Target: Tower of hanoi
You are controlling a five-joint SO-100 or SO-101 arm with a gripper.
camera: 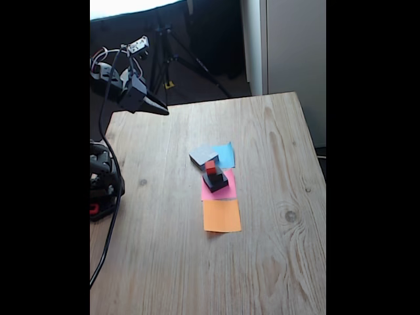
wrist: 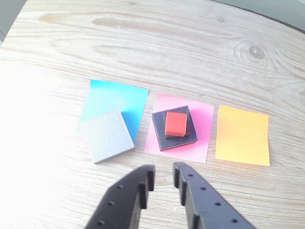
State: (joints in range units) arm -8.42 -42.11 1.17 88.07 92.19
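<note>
The arm is lifted up high, bent over, with its black gripper (camera: 157,108) pointing out and a bit down. In the wrist view the gripper (wrist: 163,175) has two black fingers (wrist: 138,188) side by side. A small gap sits between the jaws. Nothing is in that gap.

In the wrist view three paper squares (wrist: 242,136) lie in a row on the desk (wrist: 190,57). The flat block (wrist: 107,136) overlaps the nine-o'clock square; the stacked cubes (wrist: 175,126) sit on the middle one.

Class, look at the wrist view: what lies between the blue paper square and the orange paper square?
The pink paper square lies between the blue paper square and the orange paper square, carrying a black block stack topped by the red cube.
</note>
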